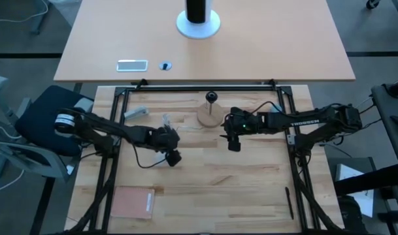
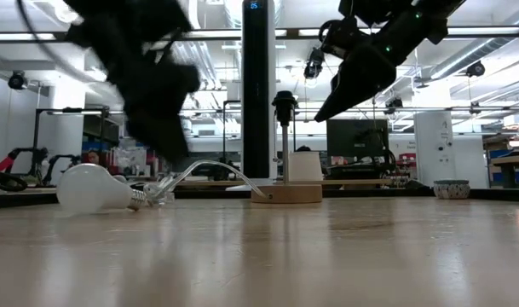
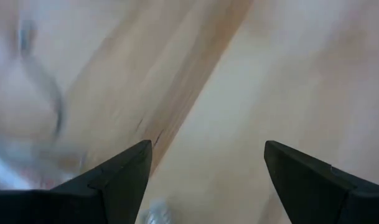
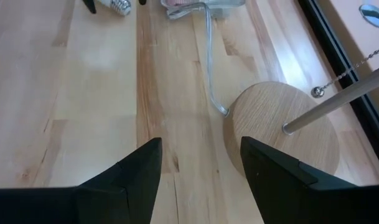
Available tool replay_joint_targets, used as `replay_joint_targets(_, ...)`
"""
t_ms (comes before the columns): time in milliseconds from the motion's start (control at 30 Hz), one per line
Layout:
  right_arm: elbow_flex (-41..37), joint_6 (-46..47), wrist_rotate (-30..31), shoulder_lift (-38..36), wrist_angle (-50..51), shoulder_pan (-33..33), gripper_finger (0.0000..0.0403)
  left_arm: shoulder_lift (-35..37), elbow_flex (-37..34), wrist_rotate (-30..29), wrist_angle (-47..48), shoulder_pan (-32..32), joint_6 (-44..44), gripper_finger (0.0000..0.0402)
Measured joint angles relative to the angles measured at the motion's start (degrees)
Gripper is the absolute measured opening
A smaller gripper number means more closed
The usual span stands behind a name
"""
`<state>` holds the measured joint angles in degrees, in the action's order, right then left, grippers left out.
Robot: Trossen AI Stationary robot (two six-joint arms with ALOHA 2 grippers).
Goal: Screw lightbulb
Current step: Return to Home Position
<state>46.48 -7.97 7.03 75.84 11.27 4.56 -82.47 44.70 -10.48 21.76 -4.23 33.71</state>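
The lightbulb lies on its side on the pale plank tabletop, beside a clear wrapper. The left jaws hang above it, spread wide and empty. The right jaws, also apart and empty, hover near the lamp. Beyond is a workshop room with ceiling strip lights and screens.
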Motion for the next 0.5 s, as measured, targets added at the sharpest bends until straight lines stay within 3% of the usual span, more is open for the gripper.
replay_joint_targets(133,0.0,-0.82,-0.75,-2.55,-0.27,-0.78,0.0213,2.4,7.16,-2.42,-0.34,-0.46,-11.17,0.0302)
replay_joint_targets(233,-0.13,-1.14,-3.52,-7.55,-0.73,-1.24,0.0211,6.49,10.89,-11.19,-1.58,-2.84,-21.12,0.0302)
replay_joint_targets(300,-0.97,-1.5,-5.44,-12.16,-1.64,-1.32,0.0208,9.91,11.15,-15.33,-5.36,-4.25,-27.45,0.0302)
replay_joint_targets(367,-2.22,-2.11,-5.89,-16.68,-1.72,-1.56,0.0205,13.4,10.39,-15.69,-10.06,-4.48,-31.14,0.0302)
replay_joint_targets(500,-6.77,-3.16,-6.01,-27.52,-1.56,-1.71,0.02,20.22,5.52,-16.28,-11.52,-4.65,-31.56,0.0302)
